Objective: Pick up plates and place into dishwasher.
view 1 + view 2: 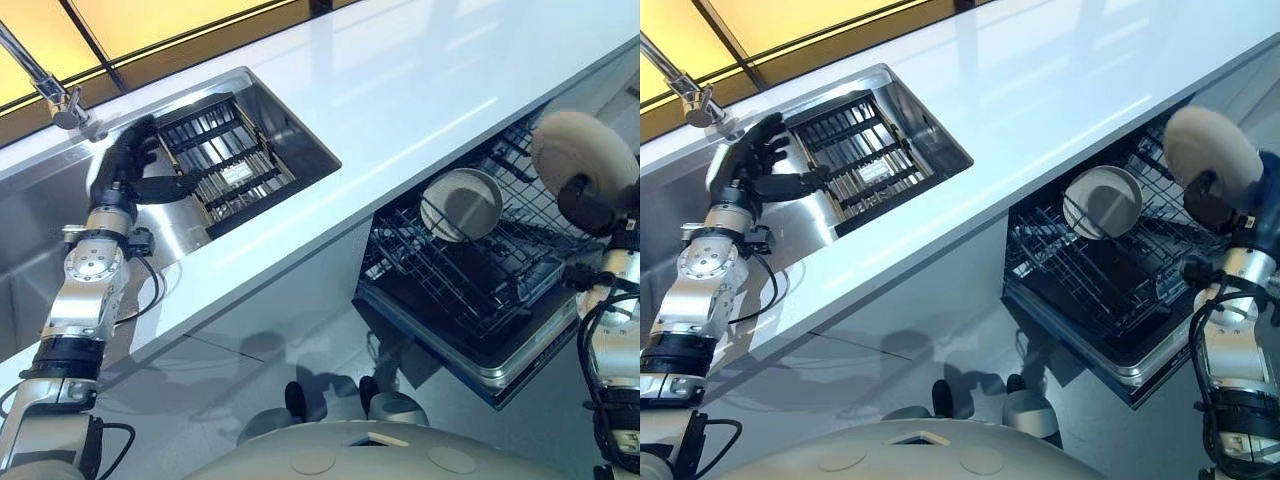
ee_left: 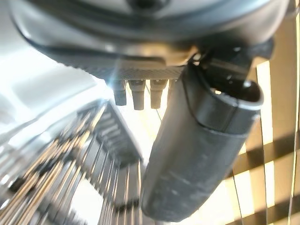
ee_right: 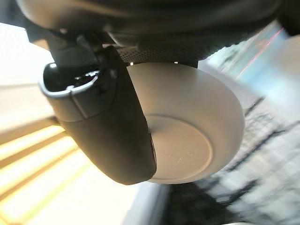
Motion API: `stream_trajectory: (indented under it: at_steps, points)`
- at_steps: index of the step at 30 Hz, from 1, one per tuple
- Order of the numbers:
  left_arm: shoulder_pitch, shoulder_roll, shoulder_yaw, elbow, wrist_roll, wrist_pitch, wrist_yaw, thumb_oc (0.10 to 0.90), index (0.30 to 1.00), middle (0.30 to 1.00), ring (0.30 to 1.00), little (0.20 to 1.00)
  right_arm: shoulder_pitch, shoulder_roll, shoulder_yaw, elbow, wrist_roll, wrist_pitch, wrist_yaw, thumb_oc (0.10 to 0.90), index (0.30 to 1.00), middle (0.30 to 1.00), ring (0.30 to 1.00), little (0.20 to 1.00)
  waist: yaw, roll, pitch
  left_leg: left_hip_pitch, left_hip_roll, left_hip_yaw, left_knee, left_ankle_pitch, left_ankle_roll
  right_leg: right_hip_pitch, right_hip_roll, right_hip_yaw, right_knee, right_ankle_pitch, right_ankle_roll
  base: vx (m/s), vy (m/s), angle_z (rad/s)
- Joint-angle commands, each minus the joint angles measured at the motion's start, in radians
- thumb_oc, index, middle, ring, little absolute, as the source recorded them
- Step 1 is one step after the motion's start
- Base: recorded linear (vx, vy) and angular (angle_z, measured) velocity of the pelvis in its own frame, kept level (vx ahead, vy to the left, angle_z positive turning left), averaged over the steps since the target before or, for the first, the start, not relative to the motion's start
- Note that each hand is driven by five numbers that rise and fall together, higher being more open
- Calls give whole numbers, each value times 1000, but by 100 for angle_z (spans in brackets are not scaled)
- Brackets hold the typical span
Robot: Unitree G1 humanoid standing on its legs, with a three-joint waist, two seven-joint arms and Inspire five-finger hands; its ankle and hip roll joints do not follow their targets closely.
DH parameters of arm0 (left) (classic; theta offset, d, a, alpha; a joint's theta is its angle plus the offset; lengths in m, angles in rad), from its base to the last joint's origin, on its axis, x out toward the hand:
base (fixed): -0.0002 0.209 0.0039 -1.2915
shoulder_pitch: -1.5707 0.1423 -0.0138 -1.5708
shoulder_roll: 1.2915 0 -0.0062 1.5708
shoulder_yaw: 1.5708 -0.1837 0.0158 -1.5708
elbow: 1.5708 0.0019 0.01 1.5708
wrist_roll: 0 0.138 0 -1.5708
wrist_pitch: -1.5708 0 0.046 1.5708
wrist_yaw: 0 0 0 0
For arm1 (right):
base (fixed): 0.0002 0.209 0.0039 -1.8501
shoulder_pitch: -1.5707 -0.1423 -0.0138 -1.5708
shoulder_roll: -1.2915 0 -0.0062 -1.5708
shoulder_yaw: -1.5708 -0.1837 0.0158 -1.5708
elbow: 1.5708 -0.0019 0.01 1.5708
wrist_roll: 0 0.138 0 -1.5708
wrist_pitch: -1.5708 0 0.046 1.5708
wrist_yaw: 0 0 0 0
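The right hand (image 1: 592, 206) is curled tight around a round cream plate (image 1: 582, 148) and holds it over the black wire dishwasher rack (image 1: 455, 285). A second round white plate (image 1: 462, 204) stands in that rack. The left hand (image 1: 130, 165) is spread open beside the black slatted rack (image 1: 225, 160) in the shiny steel sink (image 1: 292, 128).

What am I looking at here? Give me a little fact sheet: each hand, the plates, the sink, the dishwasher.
Right hand: grips a white plate near the dishwasher rack
Left hand: open, over the dish rack in the sink
Dishwasher rack: pulled out, one other plate standing in it
Sink: steel, set in a white counter
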Motion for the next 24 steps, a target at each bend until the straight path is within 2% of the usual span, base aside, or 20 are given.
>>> stream_trajectory:
  at_steps: [1, 6, 8, 13, 18, 24]
  points:
    - [-71, 60, 96, -37, 39, -130, 61, 800, 900, 900, 900, 900, -60, -54, -41, -67, -31, -68, 18, 100, 300, 300, 300, 200, -6, -3, -37, 37, -31, 26, 15, -99, 32, -46, 28, -27, 72, -36, 26, -15, 2, -3]
    - [-79, 65, 87, -50, 32, -135, 81, 800, 900, 900, 900, 900, -55, -20, 36, -28, -59, -22, 55, 100, 300, 300, 300, 200, -2, -1, -19, 33, -29, 21, 18, -97, 31, -53, 28, -30, 84, -41, 23, -13, -5, 0]
    - [-98, 76, 69, -45, 18, -136, 87, 800, 900, 900, 900, 900, -75, -32, 85, 2, -87, 30, 77, 100, 300, 300, 300, 200, 6, 1, -13, 30, -29, 15, 19, -95, 28, -53, 27, -37, 87, -42, 22, 0, 0, 0]
    - [-130, 75, 18, -52, 7, -138, 92, 800, 900, 900, 900, 900, -140, -29, 207, 51, -61, 117, 104, 100, 300, 300, 300, 200, 32, 5, 2, 21, -32, -9, 22, -87, 24, -50, 25, -54, 94, -47, 16, 0, -7, 2]
    - [-153, 73, -22, -68, -2, -134, 92, 800, 900, 900, 900, 900, -206, -8, 292, 110, 16, 149, 55, 100, 300, 300, 300, 200, 65, 7, 15, 14, -35, -32, 24, -84, 22, -44, 22, -75, 92, -47, 13, 7, -23, 11]
    - [-199, 68, -73, -59, -16, -125, 88, 800, 900, 900, 900, 900, -334, 31, 365, 258, 148, 262, -32, 100, 300, 300, 300, 200, 106, 9, 25, 6, -40, -59, 29, -82, 19, -37, 19, -101, 90, -49, 8, 8, -20, 18]
